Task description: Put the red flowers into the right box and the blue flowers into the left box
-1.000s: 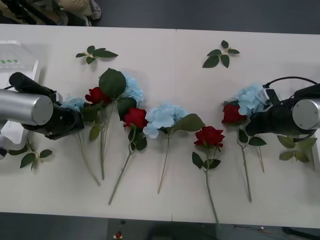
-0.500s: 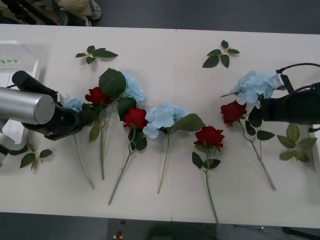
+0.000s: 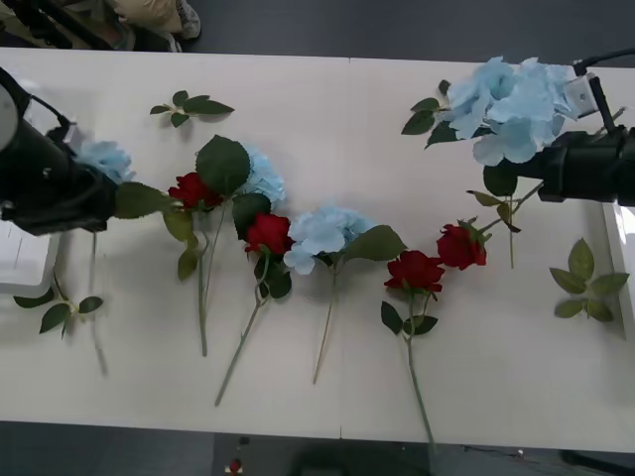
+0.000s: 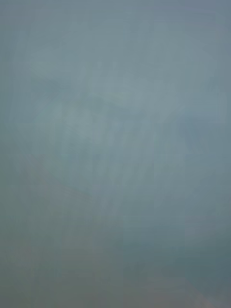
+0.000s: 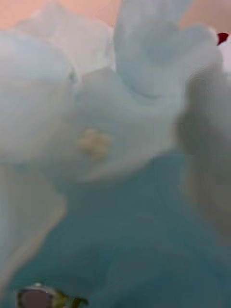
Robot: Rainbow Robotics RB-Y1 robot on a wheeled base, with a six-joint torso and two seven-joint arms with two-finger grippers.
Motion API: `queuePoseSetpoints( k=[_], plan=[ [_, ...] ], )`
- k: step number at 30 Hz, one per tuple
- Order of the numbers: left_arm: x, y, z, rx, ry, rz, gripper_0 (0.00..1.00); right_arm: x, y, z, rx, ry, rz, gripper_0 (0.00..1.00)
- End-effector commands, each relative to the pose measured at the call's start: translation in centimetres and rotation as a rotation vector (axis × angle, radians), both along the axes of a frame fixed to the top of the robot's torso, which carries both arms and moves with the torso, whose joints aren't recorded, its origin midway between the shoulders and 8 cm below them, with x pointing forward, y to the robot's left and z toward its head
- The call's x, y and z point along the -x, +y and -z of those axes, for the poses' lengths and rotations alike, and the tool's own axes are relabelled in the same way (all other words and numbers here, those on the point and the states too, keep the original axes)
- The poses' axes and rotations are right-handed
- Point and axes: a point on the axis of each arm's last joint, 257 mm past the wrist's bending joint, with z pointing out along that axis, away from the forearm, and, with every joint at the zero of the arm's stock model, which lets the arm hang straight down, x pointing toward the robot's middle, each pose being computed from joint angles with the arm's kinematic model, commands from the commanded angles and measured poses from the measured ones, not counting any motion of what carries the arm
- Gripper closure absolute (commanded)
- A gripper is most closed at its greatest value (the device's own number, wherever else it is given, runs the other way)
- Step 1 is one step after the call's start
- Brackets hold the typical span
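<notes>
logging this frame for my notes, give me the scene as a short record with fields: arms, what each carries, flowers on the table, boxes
left gripper: at the table's left edge, carrying a blue flower with its stem hanging down
right gripper: at the table's right edge, carrying a large blue flower lifted off the table
red flowers on table: four, e.g.
blue flowers on table: two, e.g.
left box: white, partly hidden by the left arm
right box: a white rim at the frame's edge
loose leaf sprigs: four, e.g.
</notes>
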Motion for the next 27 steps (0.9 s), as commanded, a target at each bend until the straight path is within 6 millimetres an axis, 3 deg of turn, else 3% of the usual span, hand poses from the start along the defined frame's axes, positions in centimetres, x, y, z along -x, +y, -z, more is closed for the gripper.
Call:
queuePoseSetpoints(
  k=[1,3,6,9,11,12,13,15,16,21,27],
  plan=[
    [-0.1,5.4,-7.2,-0.212,-0.053,0.172,1.00,1.1,4.4,-2.1,-0.041,-0.143,-0.139,1.00],
    [0.2,8.1,-8.8,-0.288,-0.040,0.234,1.00,1.4,5.9,-1.7,-0.057,-0.163,-0.171,1.00],
    [0.3,11.8,-10.0,-0.370,-0.019,0.261,1.00,0.9,6.6,-1.0,-0.043,-0.182,-0.162,1.00],
    [-0.6,18.1,-10.9,-0.540,-0.002,0.314,1.00,0.8,7.2,-0.4,-0.036,-0.178,-0.163,1.00],
    [-1.1,21.0,-11.0,-0.613,0.006,0.330,1.00,0.8,7.3,-0.2,-0.027,-0.177,-0.169,0.98],
    [-1.5,23.6,-11.0,-0.656,0.010,0.314,1.00,0.9,7.1,-0.2,-0.023,-0.176,-0.167,0.58],
    [-1.7,24.8,-10.8,-0.673,0.011,0.312,1.00,0.8,7.0,-0.2,-0.020,-0.178,-0.167,0.31],
    [-2.5,27.5,-10.5,-0.706,-0.013,0.307,1.00,0.8,6.5,-0.1,-0.011,-0.175,-0.162,0.08],
    [-2.9,28.5,-10.3,-0.721,-0.024,0.304,1.00,0.8,6.4,-0.1,-0.009,-0.172,-0.160,0.02],
    [-4.7,32.2,-8.5,-0.789,-0.077,0.315,1.00,0.6,5.0,0.2,0.002,-0.168,-0.130,0.00],
    [-5.2,33.4,-5.4,-0.802,-0.077,0.313,1.00,0.1,2.4,0.8,0.015,-0.143,-0.088,0.00]
  ],
)
